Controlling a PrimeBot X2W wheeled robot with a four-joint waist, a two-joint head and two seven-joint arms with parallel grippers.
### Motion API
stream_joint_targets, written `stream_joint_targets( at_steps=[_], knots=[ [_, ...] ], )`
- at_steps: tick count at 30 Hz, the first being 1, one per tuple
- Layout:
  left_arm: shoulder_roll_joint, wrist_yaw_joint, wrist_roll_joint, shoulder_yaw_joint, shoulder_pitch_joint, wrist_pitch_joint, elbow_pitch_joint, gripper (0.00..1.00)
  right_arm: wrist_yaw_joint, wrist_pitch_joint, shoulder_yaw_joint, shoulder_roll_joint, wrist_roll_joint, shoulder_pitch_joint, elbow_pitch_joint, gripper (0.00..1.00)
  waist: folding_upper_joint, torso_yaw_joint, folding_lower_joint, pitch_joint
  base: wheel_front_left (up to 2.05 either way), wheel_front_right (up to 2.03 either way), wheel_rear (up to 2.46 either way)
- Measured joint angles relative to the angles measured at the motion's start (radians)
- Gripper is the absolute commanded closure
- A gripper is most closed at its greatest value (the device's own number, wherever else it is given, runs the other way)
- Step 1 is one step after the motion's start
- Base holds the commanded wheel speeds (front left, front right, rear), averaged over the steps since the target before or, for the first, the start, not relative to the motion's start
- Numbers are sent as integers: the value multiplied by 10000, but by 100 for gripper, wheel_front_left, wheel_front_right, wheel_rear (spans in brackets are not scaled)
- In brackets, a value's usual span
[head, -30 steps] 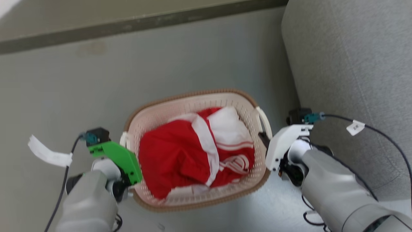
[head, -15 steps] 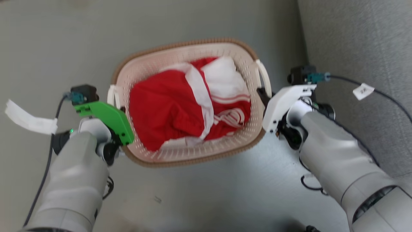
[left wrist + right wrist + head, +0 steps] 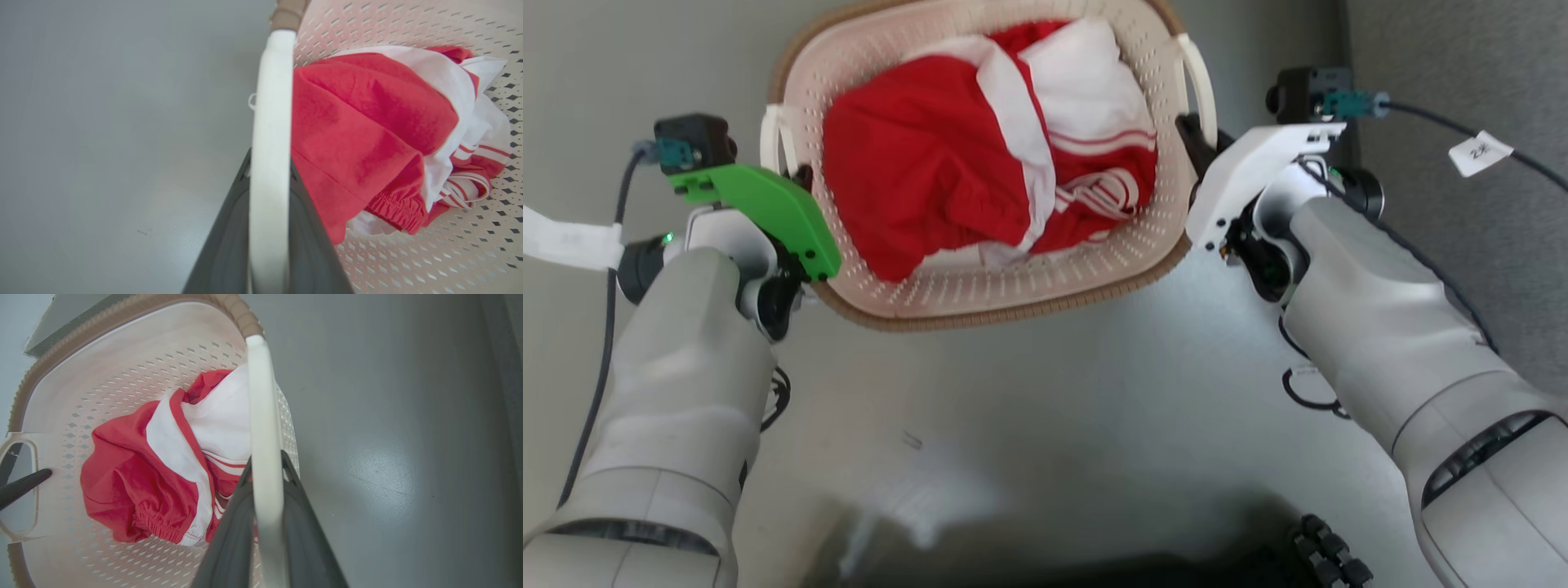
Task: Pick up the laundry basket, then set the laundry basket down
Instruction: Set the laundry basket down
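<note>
Both sets of jaws are closing down to the thickness of a handle loop, and each one is gripping plastic. On the left gripper (image 3: 269, 175), the two dark fingers are pressing on either side of the white left handle (image 3: 270, 102), which is running straight up between them in the left wrist view. On the right gripper (image 3: 265, 467), the fingers are pinching the white right handle (image 3: 263, 416) in the same way. No gap is showing at either contact.

Outward from the fingers, the laundry basket (image 3: 1013, 282) is sitting between my two arms, ahead of me, toward the top of the head view. Its long axis is running left to right, from one gripper to the other, with a handle at each short end. Neither arm is nearer; the load is hanging evenly across the pair. The basket is lying to the right of my left jaws and to the left of my right jaws.

Red and white clothing (image 3: 915, 163) is bunching inside, below the brown rim (image 3: 980, 314). Grey floor (image 3: 1054, 408) is lying beneath. I cannot tell whether the base is touching it. A grey sofa (image 3: 1462, 73) is standing just beside my right arm.

Judgement: the coming move is depending on both wrists travelling together along the vertical, at equal height. Any difference is going to tilt the long axis and shift the clothing toward the lower end. Sideways travel to my right is risking contact with the sofa.
</note>
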Motion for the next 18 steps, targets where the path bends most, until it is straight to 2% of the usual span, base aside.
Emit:
stream_joint_targets(
  at_steps=[9,18],
  knots=[
    [15,-2,71,-15,-352,-242,90,100,-10,-303,-15,-13,-25,-327,82,100,0,24,0,1004,0,0,0],
    [-13,-77,94,-73,-556,-418,280,100,2,-424,-10,27,-27,-444,284,100,0,54,0,1466,0,0,0]
  ],
)
